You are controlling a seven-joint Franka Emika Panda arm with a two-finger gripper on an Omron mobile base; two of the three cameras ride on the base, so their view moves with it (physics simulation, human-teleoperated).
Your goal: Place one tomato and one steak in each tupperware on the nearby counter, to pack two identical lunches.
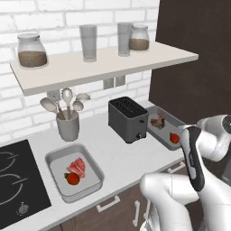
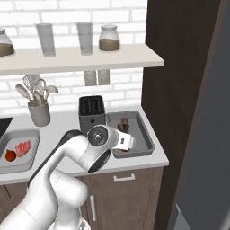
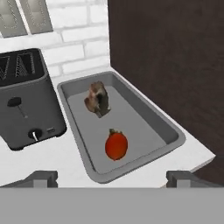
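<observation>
Jaws stand wide and hold nothing; in the hand view their two dark tips sit far apart at the bottom, on either side of the right-hand tupperware (image 3: pixel 164 124), and the gripper (image 3: pixel 112 177) hangs above its near end. I see a tomato (image 3: pixel 116 146) lying in that tray toward the near end, and a brownish steak (image 3: pixel 98 99) further in, the two apart from each other; neither touches the jaws. Over on the left of the toaster (image 1: pixel 128 119), the other tupperware (image 1: pixel 57 155) sits on the counter (image 1: pixel 113 153) with its own red tomato (image 1: pixel 72 178) and a pink steak (image 1: pixel 77 167) just beside it, close together. So by my reading both lunches hold one of each, and the packing looks finished; I judge that nothing is left but to lift the arm clear of the right tray. The utensil crock (image 1: pixel 67 125) and the shelf (image 1: pixel 103 63) of jars play no part.
</observation>
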